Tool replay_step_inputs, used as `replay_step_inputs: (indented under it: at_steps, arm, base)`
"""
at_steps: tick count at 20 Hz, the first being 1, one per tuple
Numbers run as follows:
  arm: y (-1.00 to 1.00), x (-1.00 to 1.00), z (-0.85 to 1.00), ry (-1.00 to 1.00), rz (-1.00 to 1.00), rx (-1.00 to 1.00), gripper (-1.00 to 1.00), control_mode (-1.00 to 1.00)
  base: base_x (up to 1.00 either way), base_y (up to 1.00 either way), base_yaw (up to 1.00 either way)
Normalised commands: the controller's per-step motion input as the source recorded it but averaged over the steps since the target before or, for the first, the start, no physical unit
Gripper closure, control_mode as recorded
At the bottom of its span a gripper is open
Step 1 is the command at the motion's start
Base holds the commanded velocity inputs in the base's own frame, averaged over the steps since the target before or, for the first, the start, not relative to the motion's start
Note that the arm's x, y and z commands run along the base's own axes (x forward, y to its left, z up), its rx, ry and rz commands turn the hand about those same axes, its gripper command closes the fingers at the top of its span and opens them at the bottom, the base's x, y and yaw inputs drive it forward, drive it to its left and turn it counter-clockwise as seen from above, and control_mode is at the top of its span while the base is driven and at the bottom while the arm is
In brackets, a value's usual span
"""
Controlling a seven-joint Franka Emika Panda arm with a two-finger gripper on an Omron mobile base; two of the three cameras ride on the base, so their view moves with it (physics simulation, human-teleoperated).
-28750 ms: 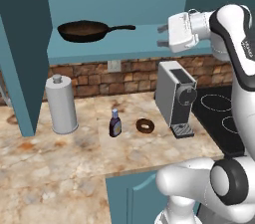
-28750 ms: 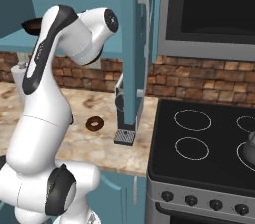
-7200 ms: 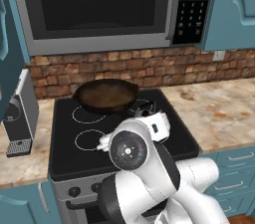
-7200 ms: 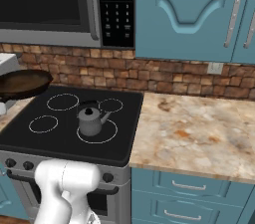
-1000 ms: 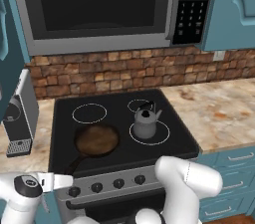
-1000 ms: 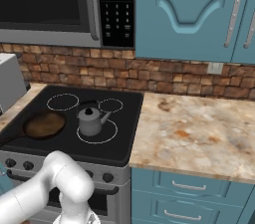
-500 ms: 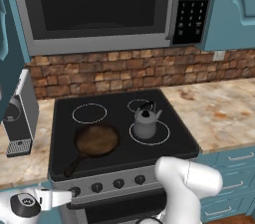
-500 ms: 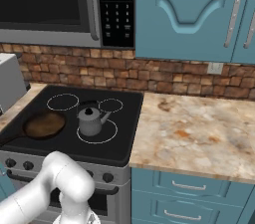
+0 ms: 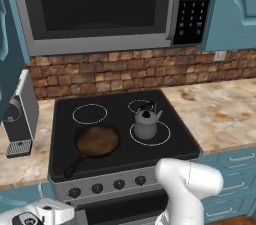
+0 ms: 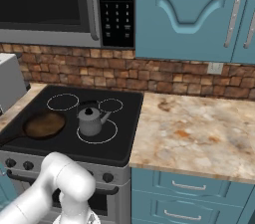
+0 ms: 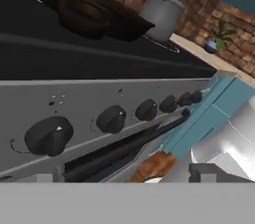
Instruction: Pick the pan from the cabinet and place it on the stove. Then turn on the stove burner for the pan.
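The pan (image 9: pixel 97 140) is sitting on the stove (image 9: pixel 165 144), on the front burner at centre left of the left base view. Over the last second my hand has been dropping toward the lower left corner, jaws spread wide and holding nothing. I am facing the knobs (image 11: pixel 48 135), so switching on comes next.

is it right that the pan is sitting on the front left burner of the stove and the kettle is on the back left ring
Not quite. The pan does sit on the front left burner of the stove, but the kettle stands on the front right ring, not the back left one, which is bare. The left base view shows this plainly.
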Motion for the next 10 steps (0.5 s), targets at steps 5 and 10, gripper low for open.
replay_step_inputs:
  at_steps: [5,10]
  arm:
    - [-0.01,0.0,-0.21,-0.22,0.0,0.0,-1.0,-1.0]
    - [-0.11,-0.02,-0.08,-0.22,0.0,-0.03,-1.0,-1.0]
  base:
    - [0.0,0.0,0.0]
    - [0.0,0.0,0.0]
